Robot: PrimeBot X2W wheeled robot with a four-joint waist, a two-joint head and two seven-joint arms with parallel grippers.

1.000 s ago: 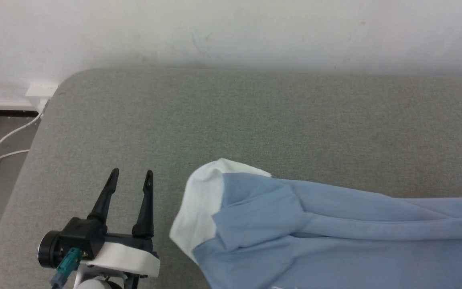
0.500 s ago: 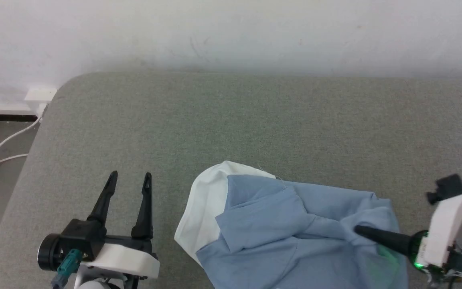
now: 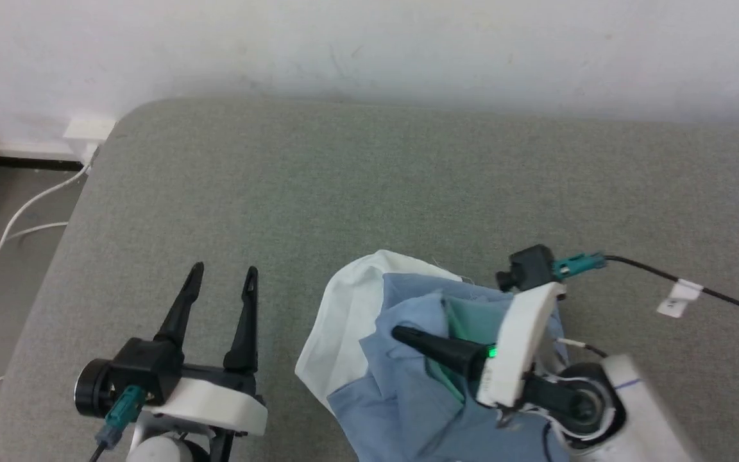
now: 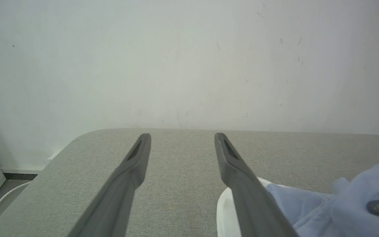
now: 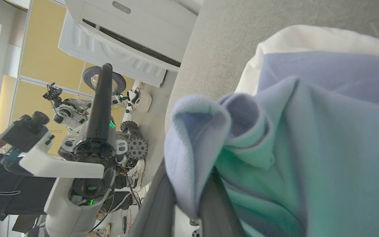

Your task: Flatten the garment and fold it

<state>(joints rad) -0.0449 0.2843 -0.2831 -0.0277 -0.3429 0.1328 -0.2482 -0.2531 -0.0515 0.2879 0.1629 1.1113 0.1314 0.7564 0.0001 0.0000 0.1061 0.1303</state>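
Observation:
The garment point(image 3: 395, 410), light blue with a white-lined hood part point(image 3: 344, 327), lies bunched at the front of the grey padded surface point(image 3: 344, 192). My right gripper point(image 3: 400, 333) points left over it and is shut on a fold of its blue fabric. In the right wrist view that fold point(image 5: 192, 148) bulges out between my right gripper's point(image 5: 188, 197) two fingers. My left gripper point(image 3: 223, 271) rests to the left of the garment, open and holding nothing. The left wrist view has my left gripper point(image 4: 182, 138) open over bare surface, with the garment point(image 4: 308, 204) at lower right.
A white wall point(image 3: 369, 45) runs along the far edge of the surface. Its rounded left corner drops to a floor with a white socket point(image 3: 89, 128) and white cable point(image 3: 36, 205). A black cable point(image 3: 664, 276) trails right from my right wrist.
My right gripper has come in from the right and carried the blue fabric leftward over the garment, bunching it toward the hood. The head camera shifted slightly. The left gripper stayed open.

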